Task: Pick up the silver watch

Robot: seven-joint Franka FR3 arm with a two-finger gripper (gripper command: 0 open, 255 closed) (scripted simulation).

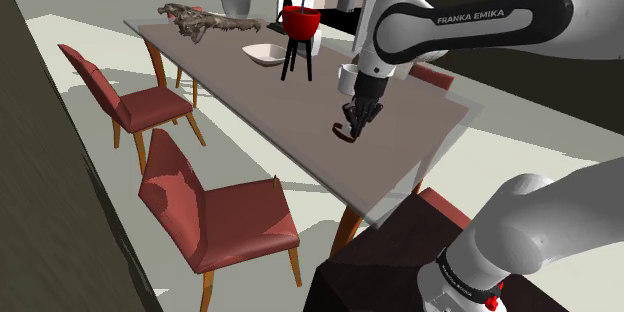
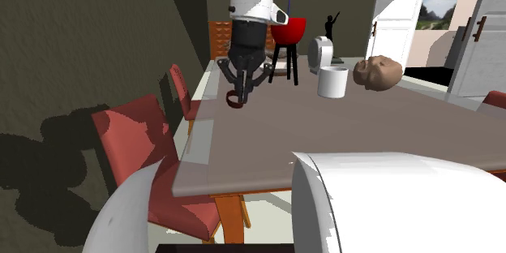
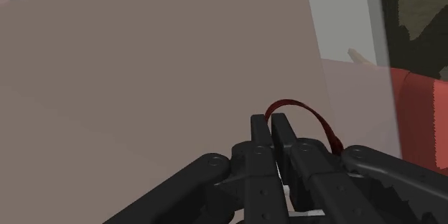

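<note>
A long grey-brown table (image 1: 300, 110) is spread beneath the black gripper (image 2: 241, 91), whose fingers are all but closed and clamped on the watch (image 1: 343, 136). The watch, rendered with a dark red band, appears to hang just clear of the tabletop, though contact cannot be ruled out. It is judged light and floppy; held by its thin strap, it may be expected to swing or slip

Smooth matt table (image 1: 240, 100), matt black pincer (image 3: 271, 123)
</note>
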